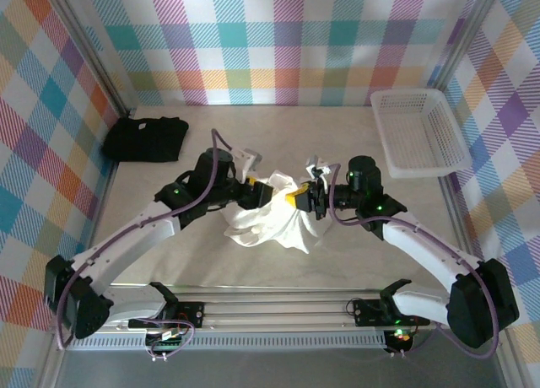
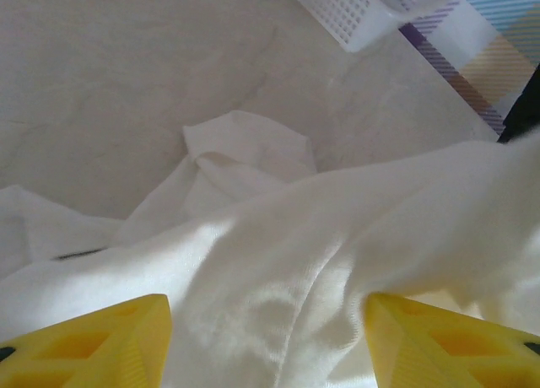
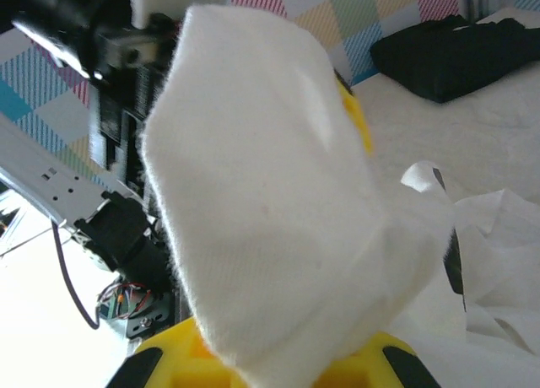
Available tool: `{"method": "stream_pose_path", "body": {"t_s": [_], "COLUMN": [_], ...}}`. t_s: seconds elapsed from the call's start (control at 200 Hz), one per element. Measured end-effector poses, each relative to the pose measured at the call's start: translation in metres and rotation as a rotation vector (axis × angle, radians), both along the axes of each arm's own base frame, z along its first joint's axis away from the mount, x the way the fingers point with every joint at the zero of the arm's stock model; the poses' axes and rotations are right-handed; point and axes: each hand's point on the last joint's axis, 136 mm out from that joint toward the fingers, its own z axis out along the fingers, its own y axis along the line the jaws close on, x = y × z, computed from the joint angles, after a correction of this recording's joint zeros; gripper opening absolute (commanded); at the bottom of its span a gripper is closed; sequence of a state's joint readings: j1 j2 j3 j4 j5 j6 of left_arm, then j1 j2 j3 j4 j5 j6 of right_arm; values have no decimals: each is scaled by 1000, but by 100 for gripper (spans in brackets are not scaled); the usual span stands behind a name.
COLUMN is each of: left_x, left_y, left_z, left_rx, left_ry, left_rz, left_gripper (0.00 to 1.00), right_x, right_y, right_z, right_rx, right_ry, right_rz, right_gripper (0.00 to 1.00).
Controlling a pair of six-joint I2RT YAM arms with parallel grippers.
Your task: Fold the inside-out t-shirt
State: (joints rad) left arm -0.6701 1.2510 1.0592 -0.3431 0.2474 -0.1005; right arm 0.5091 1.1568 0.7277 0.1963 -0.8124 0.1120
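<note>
Right fingers (image 1: 293, 201), yellow, are clenched on a raised fold of the inside-out t-shirt (image 1: 266, 226) in the overhead view. The white shirt lies bunched in a soft, crumpled mound at the middle of the pale counter (image 1: 278, 126), between the two arms. The left arm (image 1: 215, 175) reaches in from the shirt's left side, its tip against the cloth. Bare counter lies open beyond the shirt and to both its sides. A white plastic basket (image 1: 419, 133) with lattice walls sits well apart from the shirt, beyond it to the right. A black garment (image 1: 145, 138), folded flat, lies well apart beyond the shirt to the left. Plaid walls (image 1: 278, 42) close off the room behind the shirt and at both sides.

From the left wrist, the left fingers (image 2: 97, 342) are released. They are two yellow ribbed wedges standing wide apart, with loose white cloth sagging between them. The knit looks soft, with rounded folds. Beyond the shirt, open counter runs to a corner of the basket.

From the right wrist, a thick flap of shirt rises from between the yellow fingers, fuzzy along its edge. Past the flap, thinner wrinkled layers of shirt lie on the counter, and beyond them is the black garment.
</note>
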Motion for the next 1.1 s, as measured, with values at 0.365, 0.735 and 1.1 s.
{"method": "stream_pose_path", "body": {"t_s": [0.365, 0.735, 1.1], "left_x": [2, -43, -57], "left_y": [-34, -15, -8], "left_z": [-9, 67, 76], "left_rx": [-60, -351, -446], "left_ry": [47, 113, 201], "left_rz": [-146, -182, -208], "left_gripper": [0, 0, 0], "right_x": [-4, 28, 34], "right_y": [-14, -37, -60], "right_z": [5, -14, -32], "right_rx": [-16, -145, -242], "right_ry": [-41, -35, 73], "right_rz": [-16, -273, -431], "right_gripper": [0, 24, 46]}}
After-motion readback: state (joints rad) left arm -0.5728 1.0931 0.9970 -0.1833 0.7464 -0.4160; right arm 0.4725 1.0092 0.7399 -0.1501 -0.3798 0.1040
